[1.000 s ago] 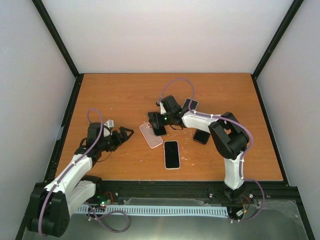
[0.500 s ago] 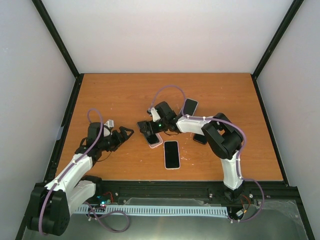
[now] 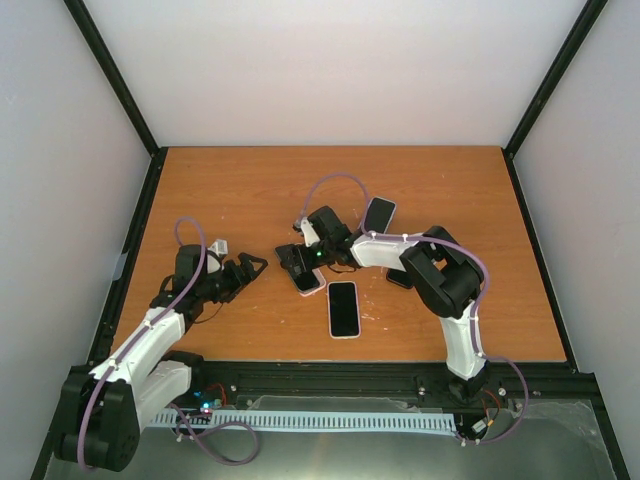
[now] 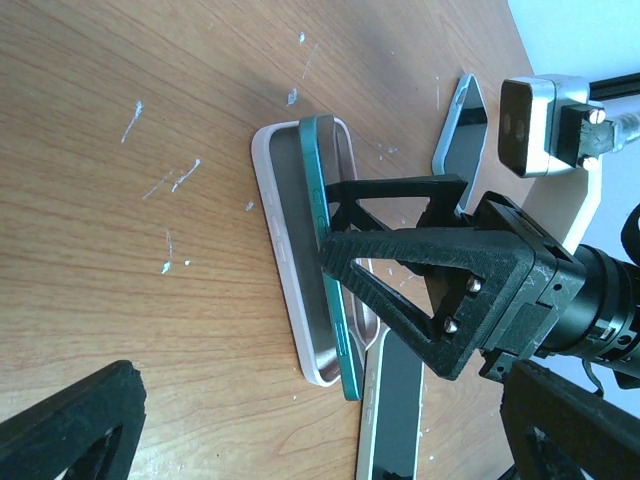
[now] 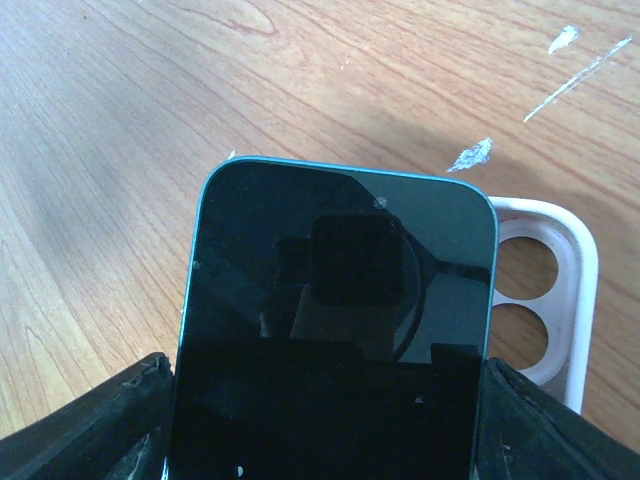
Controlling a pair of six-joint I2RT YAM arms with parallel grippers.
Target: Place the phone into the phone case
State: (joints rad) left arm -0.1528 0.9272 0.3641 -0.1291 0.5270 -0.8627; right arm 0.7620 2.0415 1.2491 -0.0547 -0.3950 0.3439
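Observation:
The teal-edged phone (image 5: 335,320) has a dark screen and is held in my right gripper (image 5: 330,425), which is shut on its sides. In the left wrist view the phone (image 4: 330,260) stands tilted, its lower long edge inside the white-pink phone case (image 4: 285,250) lying open side up on the table. The case's camera cut-outs (image 5: 555,290) show beside the phone. In the top view the right gripper (image 3: 300,262) covers most of the case (image 3: 311,286). My left gripper (image 3: 250,268) is open and empty, left of the case.
A white-edged phone (image 3: 343,308) lies face up just in front of the case, and shows in the left wrist view (image 4: 395,410). Another phone (image 3: 379,213) lies behind the right arm. A dark phone (image 3: 400,277) lies partly under the right forearm.
My right gripper has carried the teal phone left and down onto the case, which is now mostly covered. The left arm has not moved.

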